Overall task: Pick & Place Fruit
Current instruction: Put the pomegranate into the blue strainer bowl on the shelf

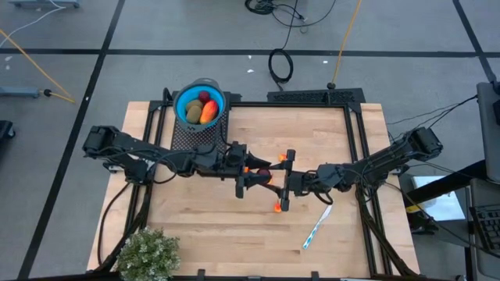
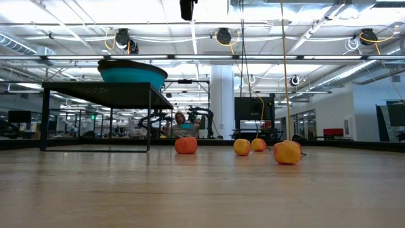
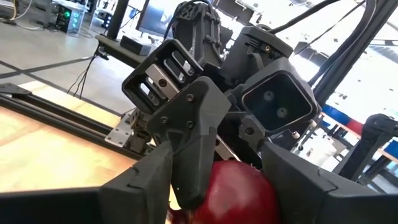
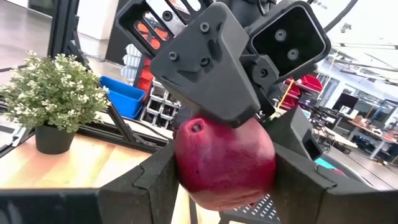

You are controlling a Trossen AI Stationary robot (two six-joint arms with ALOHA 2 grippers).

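Over the middle of the wooden table [image 1: 234, 226], the left gripper [image 1: 251, 166] and the right gripper [image 1: 283, 181] meet head-on around one dark red ball [image 1: 264, 172], which from above is only a small dark spot between them. The wrist views show it far better. In the right wrist view the red ball [image 4: 225, 163] sits between that arm's own two dark fingers [image 4: 155, 180], pressed against them on both sides, with the left gripper's finger lying over its top. In the left wrist view the same ball [image 3: 239, 193] lies between the left arm's fingers, one finger [image 3: 186, 149] across its front, and the right arm's wrist camera looms just behind. Both grippers appear closed on the ball at once.

The high view shows the blue bowl [image 1: 181, 101] on its black mesh stand at the table's far edge, holding a red-orange piece and brown-green ovals, the pen [image 1: 316, 228] near the right arm, and the plant [image 1: 148, 254] at the near left corner. The low view alone shows four orange fruits [image 2: 186, 145] resting on the tabletop.
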